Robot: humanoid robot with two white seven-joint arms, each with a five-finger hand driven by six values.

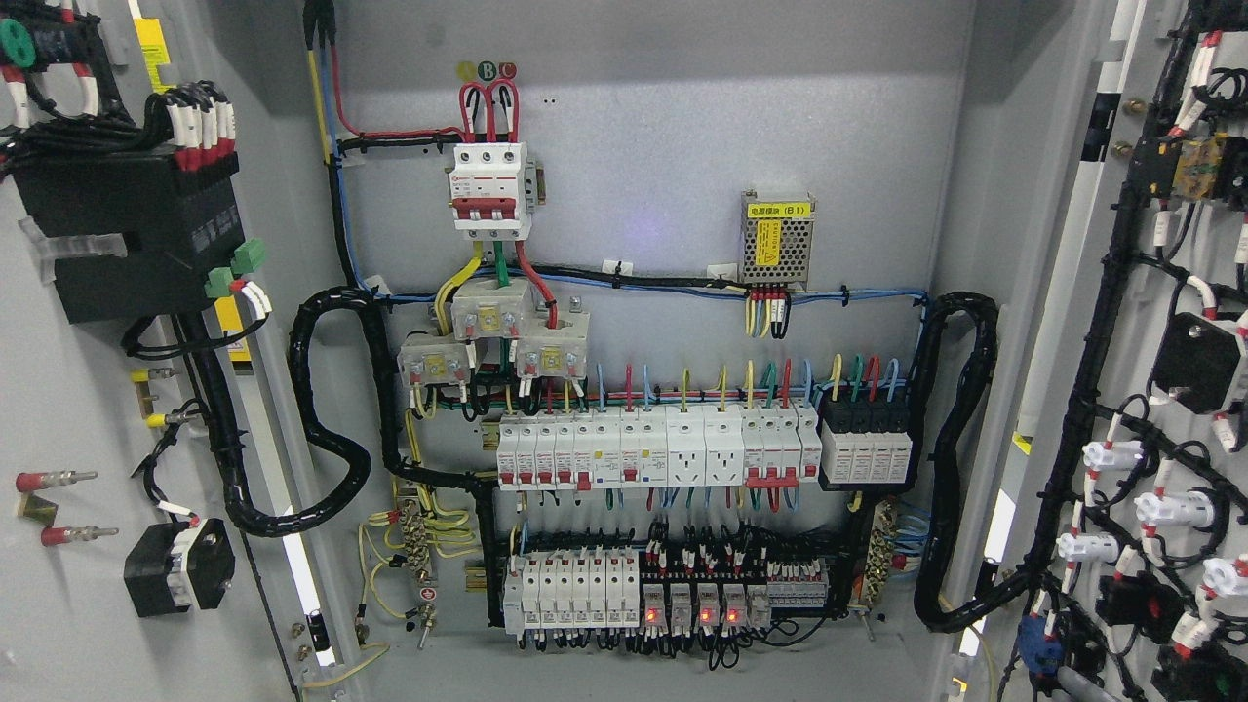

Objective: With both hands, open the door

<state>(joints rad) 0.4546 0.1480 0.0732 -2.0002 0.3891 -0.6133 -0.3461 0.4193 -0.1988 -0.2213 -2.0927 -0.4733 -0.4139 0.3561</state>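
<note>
A grey electrical cabinet stands with both doors swung wide. The left door shows its inner face at the picture's left, carrying a black box and wired parts. The right door shows its inner face at the right, lined with black cable bundles and white-capped components. Neither of my hands nor any arm shows in the head view.
Inside on the back panel sit a white three-pole breaker, a small meshed power supply, two rows of white breakers and relays with red lights. Black corrugated conduits loop to each door.
</note>
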